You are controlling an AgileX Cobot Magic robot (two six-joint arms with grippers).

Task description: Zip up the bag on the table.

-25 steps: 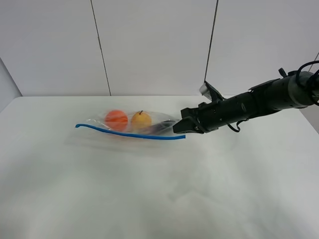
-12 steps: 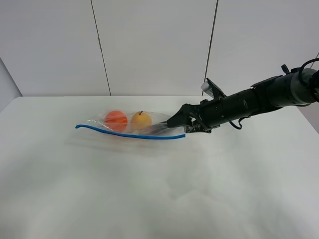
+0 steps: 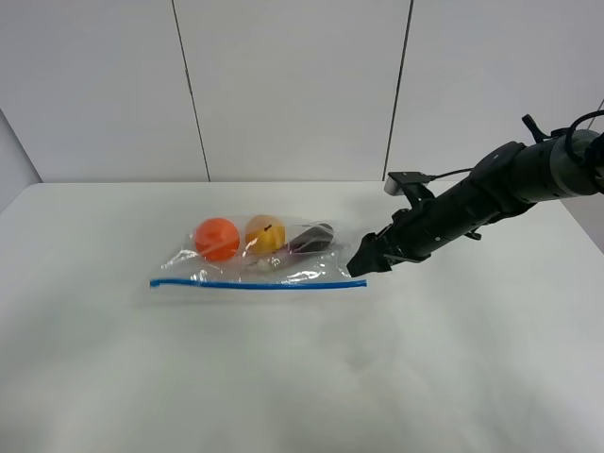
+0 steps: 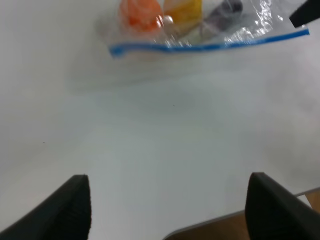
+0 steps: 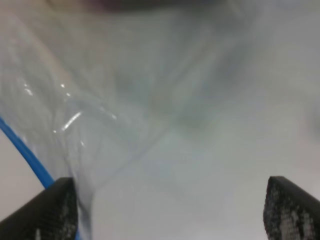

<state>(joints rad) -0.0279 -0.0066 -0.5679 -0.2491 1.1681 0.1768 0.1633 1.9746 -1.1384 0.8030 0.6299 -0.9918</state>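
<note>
The clear plastic bag [image 3: 283, 267] lies flat on the white table [image 3: 283, 377]. Its blue zip strip [image 3: 255, 283] runs straight along the near edge. Inside are an orange ball [image 3: 217, 239], a yellow fruit [image 3: 265, 233] and a dark eggplant [image 3: 311, 236]. My right gripper [image 3: 361, 264] is at the bag's right end, low over the table. In the right wrist view [image 5: 170, 220] it is open, with crinkled plastic and the blue strip [image 5: 25, 150] close before it. My left gripper [image 4: 172, 210] is open and empty, well short of the bag [image 4: 200, 25], and out of the exterior view.
The white table's near edge shows in the left wrist view [image 4: 225, 222]. A grey panelled wall [image 3: 283, 85] stands behind the table. The right arm [image 3: 491, 193] reaches in from the right over the table.
The bag's right end was held up by my right gripper; now the bag lies flat with the strip straight. The right gripper has opened and drawn back slightly to the right.
</note>
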